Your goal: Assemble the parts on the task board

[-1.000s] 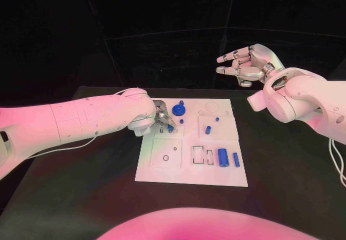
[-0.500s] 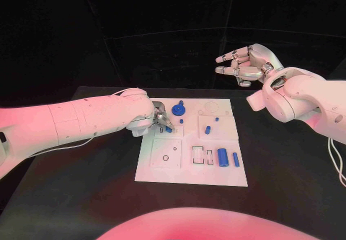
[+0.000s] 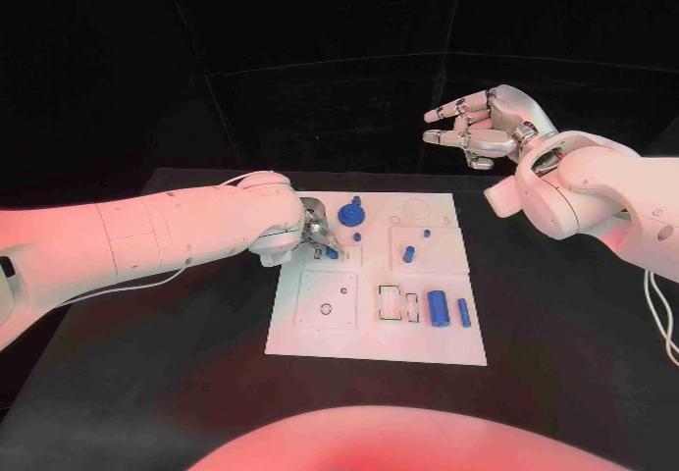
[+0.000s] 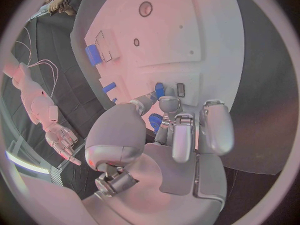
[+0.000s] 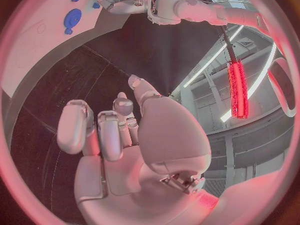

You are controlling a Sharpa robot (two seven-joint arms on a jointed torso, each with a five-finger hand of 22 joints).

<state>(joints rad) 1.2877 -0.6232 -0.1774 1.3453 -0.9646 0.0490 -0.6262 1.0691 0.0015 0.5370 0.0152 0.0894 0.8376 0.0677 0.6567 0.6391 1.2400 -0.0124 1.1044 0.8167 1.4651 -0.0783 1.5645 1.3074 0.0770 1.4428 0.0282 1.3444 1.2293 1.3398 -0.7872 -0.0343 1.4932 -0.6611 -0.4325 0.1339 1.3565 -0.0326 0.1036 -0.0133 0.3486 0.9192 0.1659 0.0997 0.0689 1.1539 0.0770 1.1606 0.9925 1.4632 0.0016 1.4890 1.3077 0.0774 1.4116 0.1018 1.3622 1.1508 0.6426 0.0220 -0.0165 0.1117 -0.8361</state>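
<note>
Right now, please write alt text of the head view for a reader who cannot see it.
The left hand holds a small blue part at the far left corner of the white task board. The right hand hangs raised above the black table, holding nothing.

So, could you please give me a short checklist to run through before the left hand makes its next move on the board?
1. Left hand down at the task board: ok.
2. Small blue part at its fingertips: ok; whether it is gripped: cannot tell.
3. Part seated in its slot: cannot tell.
4. Right hand raised clear beyond the board, holding nothing: ok.
5. Blue cylinder and blue gear lying apart from the left hand: ok.
</note>
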